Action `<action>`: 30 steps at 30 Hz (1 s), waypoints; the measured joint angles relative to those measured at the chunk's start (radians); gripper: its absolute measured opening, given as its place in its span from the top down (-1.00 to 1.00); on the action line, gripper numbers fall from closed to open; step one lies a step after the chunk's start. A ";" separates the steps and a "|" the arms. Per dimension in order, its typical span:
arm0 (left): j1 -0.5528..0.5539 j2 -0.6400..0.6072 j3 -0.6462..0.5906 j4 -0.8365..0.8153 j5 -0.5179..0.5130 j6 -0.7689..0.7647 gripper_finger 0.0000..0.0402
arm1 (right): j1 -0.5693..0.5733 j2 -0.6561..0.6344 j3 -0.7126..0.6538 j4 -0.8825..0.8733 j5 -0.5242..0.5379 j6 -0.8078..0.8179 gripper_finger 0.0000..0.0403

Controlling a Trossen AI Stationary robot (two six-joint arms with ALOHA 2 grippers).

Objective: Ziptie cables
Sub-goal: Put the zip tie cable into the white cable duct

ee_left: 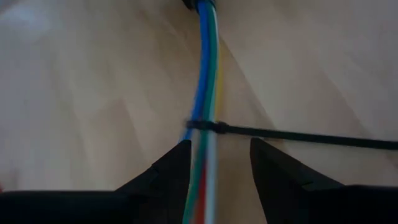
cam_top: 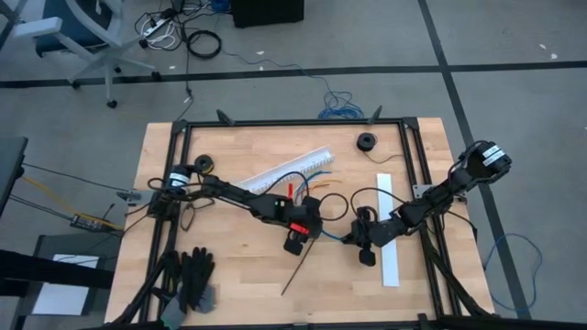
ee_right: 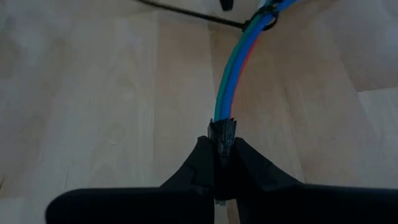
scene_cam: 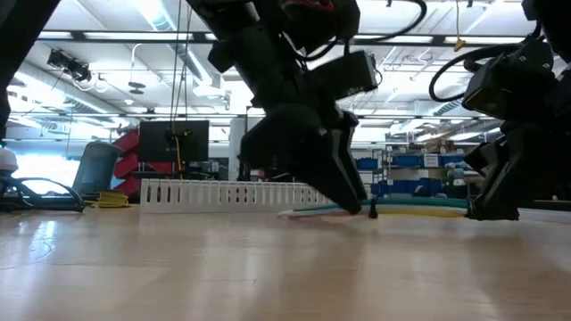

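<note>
The left tool [cam_top: 295, 240], just left of centre in the high view, stands over the cables [ee_left: 204, 93] with its two dark fingers [ee_left: 171, 171] part-way open, one on each side of the bundle; they straddle it, and whether the pads press on the wires cannot be told. In the left wrist view the blue, green, yellow and white strands run side by side, with a red one showing low between the fingers. A thin black zip tie [ee_left: 298, 135] already loops the bundle just ahead of the fingertips, its long free tail trailing off toward the right edge of that frame.

Further right in the high view, the right tool [cam_top: 365, 246] is closed tight on the dark plug end [ee_right: 222, 135] of the bundle, from which the wires curve away across the pale wood bench [cam_top: 229, 275].

The wires look light, thin and limp, with smooth plastic jackets likely to slip past one another, so I judge they hold shape only when gripped at a bound point: the plug, or close beside the tie. The tie itself looks narrow and springy, best taken by its tail.

A long white slotted channel [cam_top: 289, 169] lies in the upper middle of the bench and a flat white strip [cam_top: 389, 240] at its right
</note>
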 joint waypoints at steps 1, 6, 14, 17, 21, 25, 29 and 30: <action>-0.002 -0.002 0.001 0.005 -0.008 -0.001 0.29 | 0.000 0.000 0.000 -0.005 -0.002 0.000 0.91; -0.010 -0.003 0.002 -0.011 -0.020 -0.003 0.29 | 0.000 0.000 0.000 -0.019 -0.004 0.000 0.91; 0.038 -0.001 0.002 -0.017 -0.022 0.029 0.29 | 0.000 0.000 0.000 -0.020 -0.005 0.000 0.91; 0.068 0.026 0.002 -0.005 0.041 0.027 0.29 | 0.000 0.000 0.000 -0.019 -0.005 0.000 0.91; 0.089 0.063 0.006 0.008 0.144 0.024 0.29 | 0.000 0.000 0.000 -0.019 -0.006 0.002 0.91; 0.087 0.074 0.008 -0.008 0.126 0.023 0.29 | -0.001 0.000 0.000 -0.019 -0.006 0.001 0.91; 0.091 0.038 0.003 0.000 0.132 0.011 0.29 | -0.001 0.000 0.000 -0.020 -0.006 0.001 0.91; 0.096 0.029 0.001 0.003 0.146 0.011 0.29 | -0.001 0.000 0.000 -0.020 -0.006 0.001 0.91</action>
